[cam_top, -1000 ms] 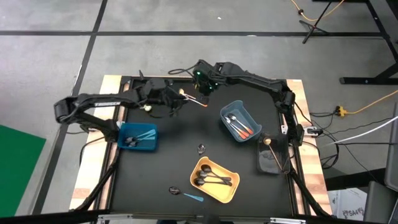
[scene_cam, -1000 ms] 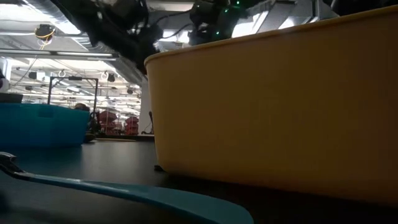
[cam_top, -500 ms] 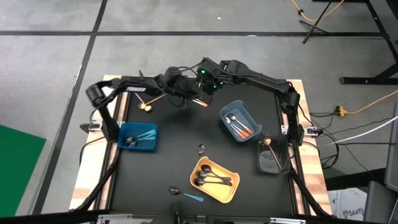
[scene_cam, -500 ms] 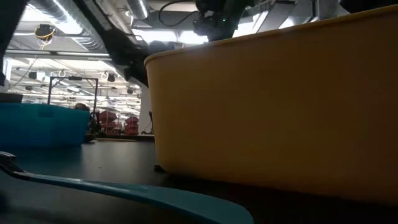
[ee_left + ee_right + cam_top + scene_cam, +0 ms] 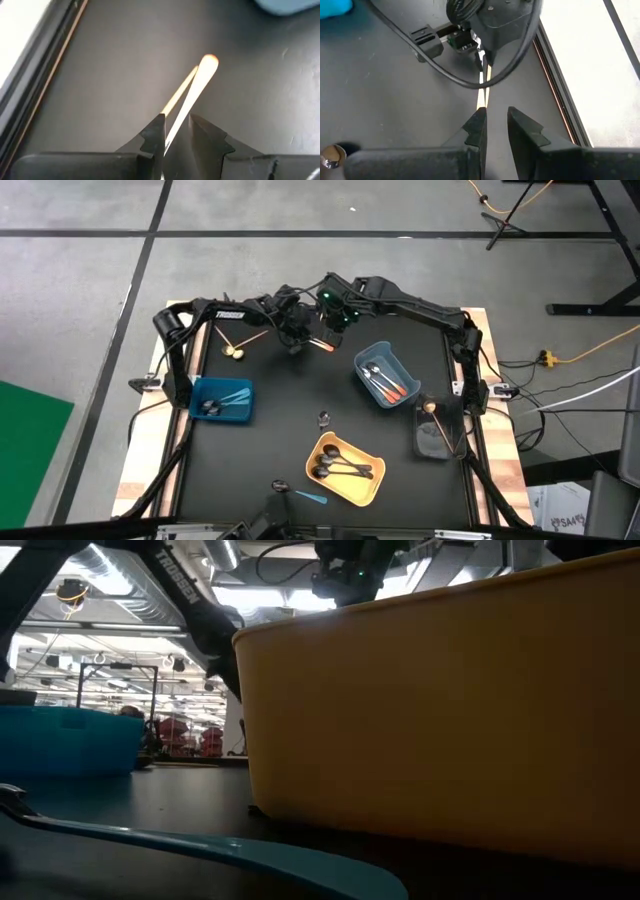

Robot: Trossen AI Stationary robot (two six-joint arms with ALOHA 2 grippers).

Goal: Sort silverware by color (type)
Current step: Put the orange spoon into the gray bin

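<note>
**Handover risk behind the light-blue bin**

While both hands meet just behind the light-blue plastic bin (image 5: 386,374), the left hand (image 5: 297,332) pinches two thin utensils, one of them orange-handled, between narrow fingers; the right hand (image 5: 335,319) stands slightly parted near their far ends. Misaligned closing could knock them onto the black counter (image 5: 290,430).

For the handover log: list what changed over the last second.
The left end effector shifted slightly closer to the right end effector; both still meet at the orange-handled spoon, which lies between the left one's fingers. The bins and other spoons stayed put.
</note>
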